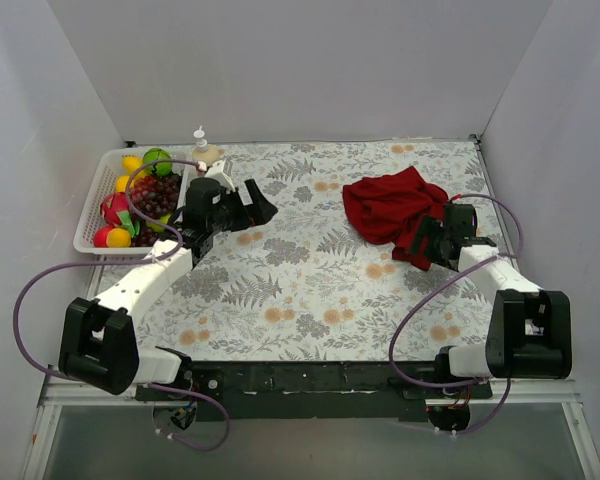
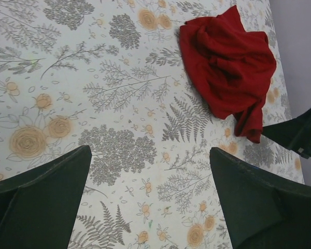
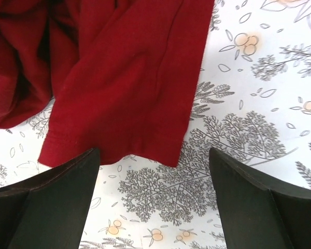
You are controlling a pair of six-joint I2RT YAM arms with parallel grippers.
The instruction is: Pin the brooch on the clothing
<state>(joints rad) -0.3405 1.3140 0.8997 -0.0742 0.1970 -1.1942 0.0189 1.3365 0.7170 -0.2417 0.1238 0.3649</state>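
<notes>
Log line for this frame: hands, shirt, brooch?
left hand: open, empty, over table | right hand: open, empty, by shirt hem | shirt: crumpled | brooch: not visible

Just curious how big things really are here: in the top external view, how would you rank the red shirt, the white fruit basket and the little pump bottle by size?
1. white basket and red T-shirt: they look about alike, too close to rank.
2. pump bottle: clearly the smallest.
</notes>
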